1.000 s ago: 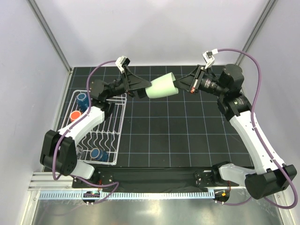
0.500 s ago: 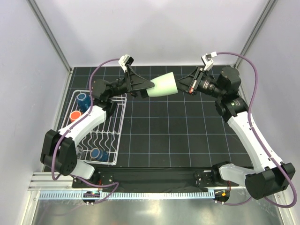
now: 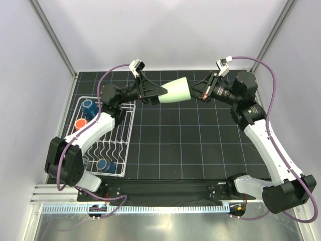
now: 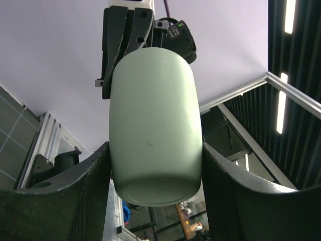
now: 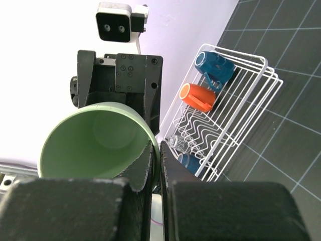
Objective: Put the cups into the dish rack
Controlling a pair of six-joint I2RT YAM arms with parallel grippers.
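In mid-air, left gripper (image 4: 155, 168) clasps the tumbler (image 3: 176, 91) base, right gripper (image 5: 156, 153) pinches its rim

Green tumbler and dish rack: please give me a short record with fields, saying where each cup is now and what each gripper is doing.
green tumbler: in the air above the table, on its side, between the two grippers
right gripper: shut on the tumbler's rim
left gripper: fingers against both sides of the base end
dish rack: left part of the table
orange mug: in the rack
far blue mug: in the rack
near blue mug: in the rack
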